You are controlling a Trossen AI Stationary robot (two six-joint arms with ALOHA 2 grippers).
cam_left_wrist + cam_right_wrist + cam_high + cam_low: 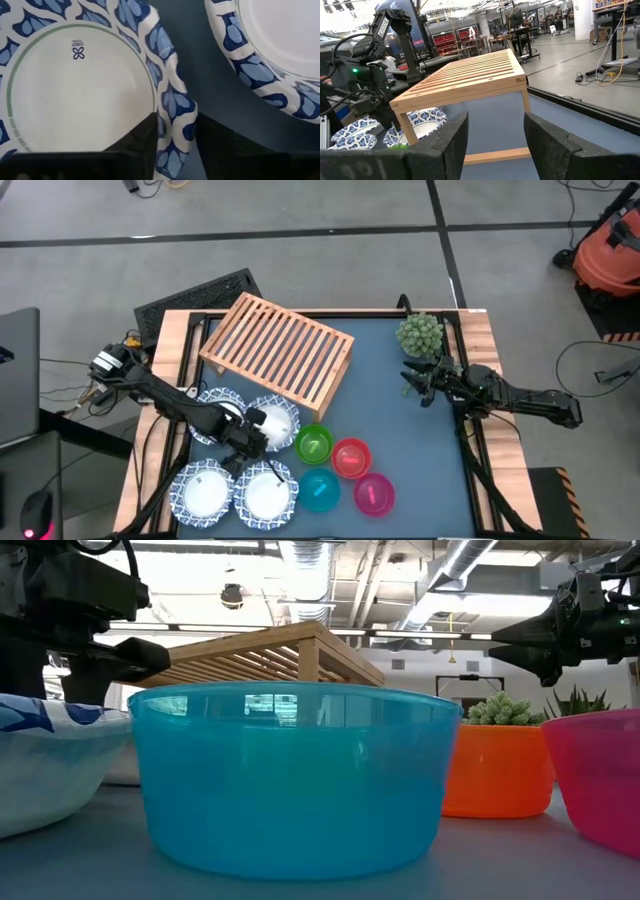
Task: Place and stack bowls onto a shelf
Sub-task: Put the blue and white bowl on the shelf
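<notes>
L tool (258,432) closing on white bowl's blue-patterned rim; R tool (495,145) released.

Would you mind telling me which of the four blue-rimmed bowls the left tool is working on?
The one beside the green bowl, nearest the shelf: this blue-rimmed bowl has the left tool at its rim, fingers astride the edge. The other three sit untouched.

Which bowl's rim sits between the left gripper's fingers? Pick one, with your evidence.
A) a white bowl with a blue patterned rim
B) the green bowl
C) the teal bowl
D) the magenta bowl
A: the left wrist view shows the left gripper straddling the blue-patterned rim of a white bowl.
</notes>
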